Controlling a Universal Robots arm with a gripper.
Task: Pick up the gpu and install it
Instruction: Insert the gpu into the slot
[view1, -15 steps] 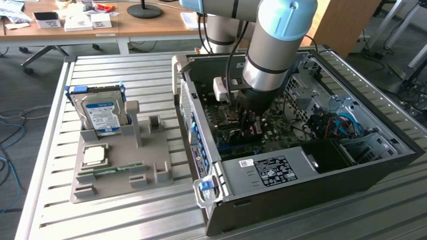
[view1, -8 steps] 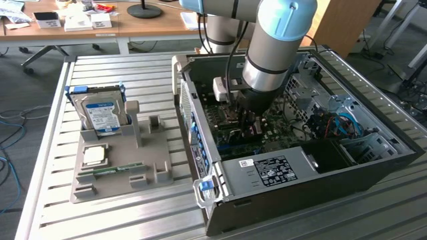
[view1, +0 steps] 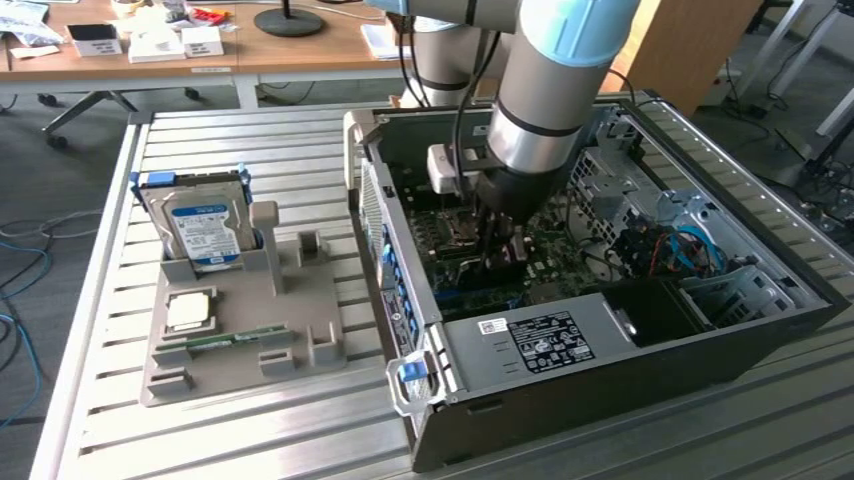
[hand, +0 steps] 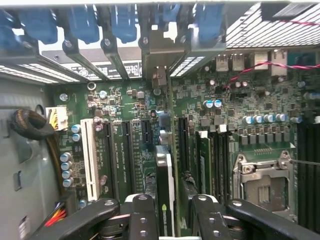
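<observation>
In the wrist view the gpu is seen edge-on as a thin dark card with a silver edge, standing upright over the motherboard's black expansion slots. Its metal bracket reaches the slot openings in the case's rear wall. My gripper is shut on the card, one black finger on each side of it. In the exterior view my gripper is deep inside the open computer case, low over the motherboard. I cannot tell whether the card's edge is seated in a slot.
A white slot and the empty CPU socket flank the card. Outside the case, towards the exterior view's left, a grey holder carries a blue-labelled hard drive, a CPU and a memory stick. The power supply fills the case's near end.
</observation>
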